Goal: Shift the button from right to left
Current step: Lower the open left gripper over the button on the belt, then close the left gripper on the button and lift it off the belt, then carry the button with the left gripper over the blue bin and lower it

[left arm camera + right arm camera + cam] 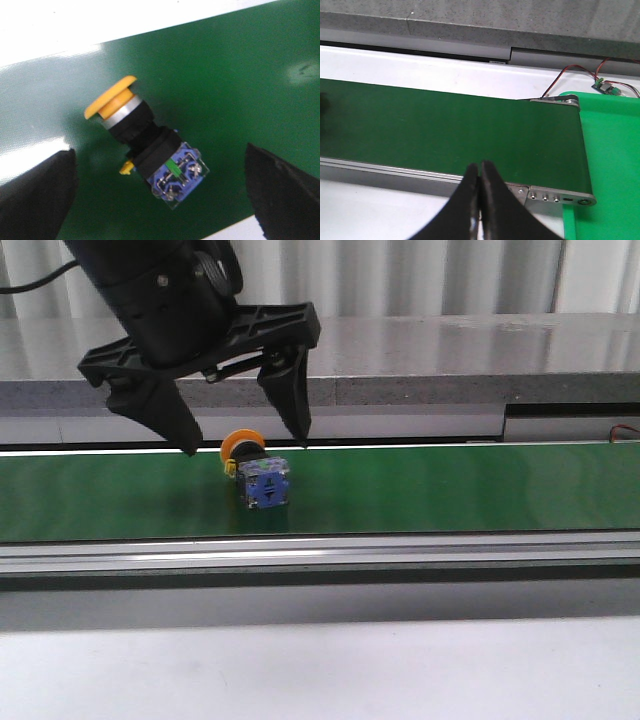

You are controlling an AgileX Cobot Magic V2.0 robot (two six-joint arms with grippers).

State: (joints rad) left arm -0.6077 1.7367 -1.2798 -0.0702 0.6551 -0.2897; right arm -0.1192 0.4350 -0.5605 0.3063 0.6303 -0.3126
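Front view shows a long green conveyor belt (450,490) running left to right across the scene, framed near and far by pale metal rails, with a grey speckled ledge (450,350) behind it and a white wall beyond that; a white tabletop (320,670) fills the near edge. The left gripper (247,442), a large black claw, hangs over the left-centre part of the belt with its two fingers spread wide, tips just above the belt surface and touching nothing. Between and slightly nearer than those tips lies the button (258,472), on its side on the belt. Its long axis runs from far-left to near-right: the yellow-orange mushroom head points to the far left, toward the back rail, and the blue-grey contact block faces the near side, toward the camera. In the left wrist view the button (147,145) lies diagonally between the two black fingertips (35,200), well apart from both, with head, silver ring, black collar and blue block with screws in that order, plus a small yellow tab at the side. The right wrist view shows the right gripper (479,172) with its fingers pressed together, empty, near the right end of the belt (445,130), beside a bright green tray (610,160) and thin red wires (560,80).
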